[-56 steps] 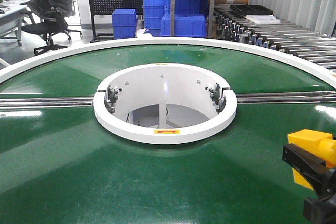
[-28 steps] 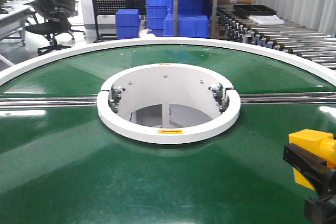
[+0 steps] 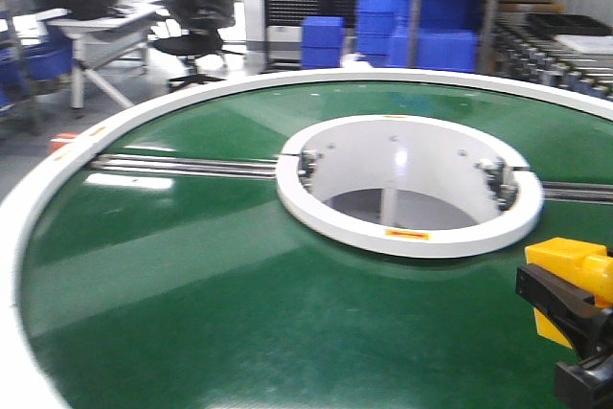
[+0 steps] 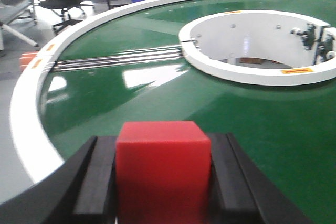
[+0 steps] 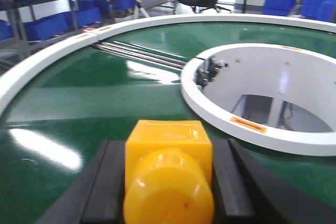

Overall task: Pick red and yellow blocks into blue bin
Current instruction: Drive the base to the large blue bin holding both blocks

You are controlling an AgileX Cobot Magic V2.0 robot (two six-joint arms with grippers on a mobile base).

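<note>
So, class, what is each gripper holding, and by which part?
Left gripper: the red cube, clamped on its two opposite side faces. Right gripper: the yellow brick, clamped on its two sides.

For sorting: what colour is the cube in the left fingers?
The cube is red, best seen in the left wrist view.

**Edges clip both blocks and grippers**

The left wrist view's bottom edge cuts off the red cube point(image 4: 163, 177) and the left gripper point(image 4: 164, 140) flanking it. The right wrist view's bottom edge crops the yellow brick point(image 5: 169, 171), whose near stud is blurred. In the front view, the right edge clips the right gripper point(image 3: 571, 337), and the desk point(image 3: 105, 21) is smeared.
</note>
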